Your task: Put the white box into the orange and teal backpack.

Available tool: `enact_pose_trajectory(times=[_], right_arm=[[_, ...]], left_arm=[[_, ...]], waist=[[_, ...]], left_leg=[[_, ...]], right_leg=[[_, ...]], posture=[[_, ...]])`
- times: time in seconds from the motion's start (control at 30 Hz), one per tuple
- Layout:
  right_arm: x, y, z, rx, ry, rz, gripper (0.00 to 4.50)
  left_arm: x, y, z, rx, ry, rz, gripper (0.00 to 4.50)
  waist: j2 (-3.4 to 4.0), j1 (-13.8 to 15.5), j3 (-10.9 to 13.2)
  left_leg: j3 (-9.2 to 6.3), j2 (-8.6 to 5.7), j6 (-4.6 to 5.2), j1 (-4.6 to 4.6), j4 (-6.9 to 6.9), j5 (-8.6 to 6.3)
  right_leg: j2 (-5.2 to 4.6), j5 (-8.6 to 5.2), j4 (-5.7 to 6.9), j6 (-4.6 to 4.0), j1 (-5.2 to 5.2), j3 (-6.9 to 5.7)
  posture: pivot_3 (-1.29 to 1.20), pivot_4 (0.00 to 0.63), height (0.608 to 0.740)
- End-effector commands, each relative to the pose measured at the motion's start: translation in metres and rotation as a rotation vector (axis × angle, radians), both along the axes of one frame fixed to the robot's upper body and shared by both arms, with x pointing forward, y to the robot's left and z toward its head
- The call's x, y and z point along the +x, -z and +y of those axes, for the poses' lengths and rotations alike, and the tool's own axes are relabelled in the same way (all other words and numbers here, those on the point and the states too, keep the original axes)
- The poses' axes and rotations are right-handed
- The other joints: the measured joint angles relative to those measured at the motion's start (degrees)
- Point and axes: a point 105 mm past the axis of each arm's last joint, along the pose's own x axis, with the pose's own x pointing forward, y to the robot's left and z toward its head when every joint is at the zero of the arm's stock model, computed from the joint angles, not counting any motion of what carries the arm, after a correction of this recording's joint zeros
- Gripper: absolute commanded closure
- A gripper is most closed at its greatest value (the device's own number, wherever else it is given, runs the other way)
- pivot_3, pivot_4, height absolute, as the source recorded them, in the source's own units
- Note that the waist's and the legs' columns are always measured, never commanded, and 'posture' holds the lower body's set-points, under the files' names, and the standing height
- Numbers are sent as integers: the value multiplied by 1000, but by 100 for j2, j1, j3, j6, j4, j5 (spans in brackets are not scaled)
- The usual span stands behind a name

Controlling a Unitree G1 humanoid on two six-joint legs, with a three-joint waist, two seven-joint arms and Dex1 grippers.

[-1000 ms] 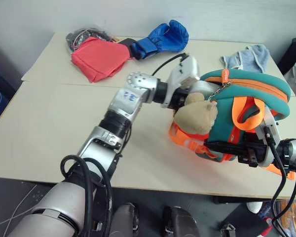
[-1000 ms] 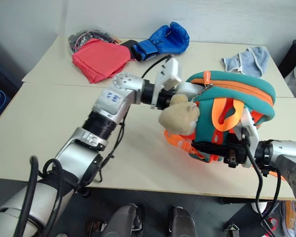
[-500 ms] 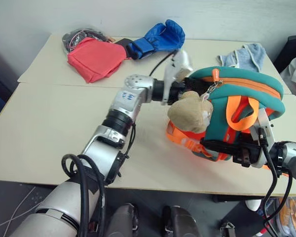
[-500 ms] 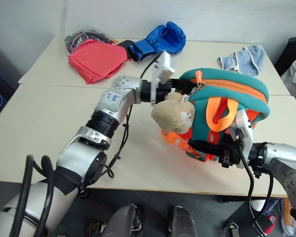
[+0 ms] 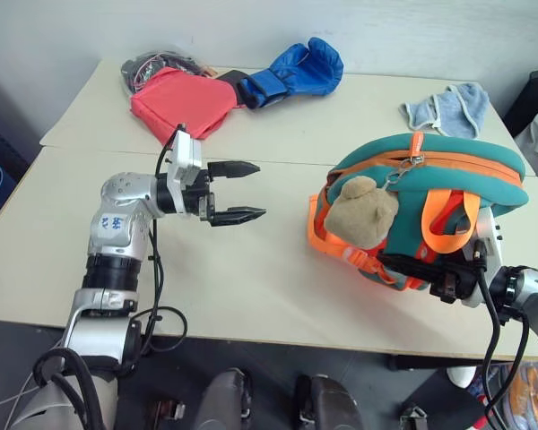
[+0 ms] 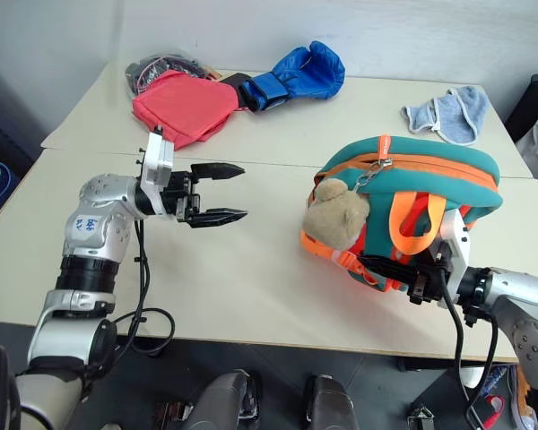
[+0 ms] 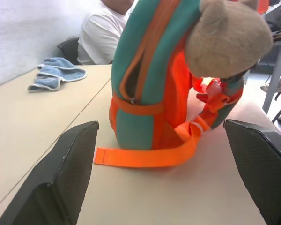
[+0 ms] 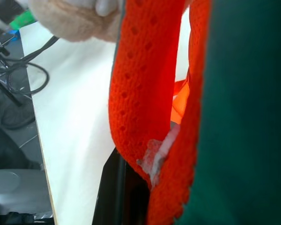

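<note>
Upright, teal-and-orange backpack [image 5: 430, 215] – tan plush in front, right fingers [image 5: 421, 269] clamped on its strap, left fingers [image 5: 236, 191] spread, empty.

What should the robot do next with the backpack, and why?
Probably let the right gripper keep the backpack steady on the table. The left gripper is open and empty, well away from it, and no white box is in sight, so it looks already packed, though I can't see inside.
</note>
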Motion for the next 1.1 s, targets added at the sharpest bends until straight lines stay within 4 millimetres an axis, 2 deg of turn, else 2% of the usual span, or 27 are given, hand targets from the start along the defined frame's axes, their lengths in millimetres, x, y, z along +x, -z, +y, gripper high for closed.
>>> enact_pose_trajectory(times=[0.03, 0.13, 0.37, 0.53, 0.77, 0.87, 0.93, 1.1], right_arm=[[1, -2, -6, -33, 14, -27, 4500], [2, -1, -6, -24, 18, -30, 4500], [1, 8, 2, -26, -8, -5, 4500], [7, 1, 3, -23, -5, -35, 4500], [4, -1, 9, -14, -11, -45, 4500], [2, -3, 12, -8, -8, -61, 4500], [2, -4, 13, -5, -5, -67, 4500], [1, -8, 11, -7, 13, -78, 4500]], left_arm=[[-20, -27, -14, -40, 48, -153, 19], [-33, -35, -24, -64, 85, -193, 19], [-56, -35, -59, -57, 263, -200, 19], [-49, -27, -86, -35, 260, -203, 19], [-41, -6, -123, 17, 218, -271, 19], [-26, -5, -131, 25, 113, -320, 622], [-24, -6, -131, 22, 93, -341, 1213], [-24, -7, -118, 14, 107, -318, 2724]], waist=[[0, -2, 0], [0, -9, 0], [2, -5, -1], [2, -7, -1], [3, -3, -2], [3, -5, -2], [3, -6, -2], [4, -8, -2]], left_leg=[[0, 0, 0, 0, 0, 0], [0, 0, 0, 1, 0, 0], [3, 0, 0, 3, 2, 1], [3, 0, -1, 4, 3, 1], [3, 0, 0, 3, 3, 1], [3, 0, 0, 3, 3, 1], [3, 1, 0, 3, 4, 1], [1, 2, 0, 2, 2, 1]], right_leg=[[0, 0, 0, 0, 0, 0], [0, 0, 1, 0, 1, 1], [3, 0, 2, 1, 4, 0], [4, 0, 3, 1, 4, 0], [4, 1, 2, 1, 4, -2], [4, 1, 2, 1, 3, -1], [4, 1, 2, 1, 3, -1], [4, 0, 2, 1, 2, -2]], posture=[[0, 150, 740], [0, 150, 740], [0, 150, 740], [0, 150, 740], [0, 150, 740], [0, 150, 740], [0, 150, 740], [0, 150, 740]])
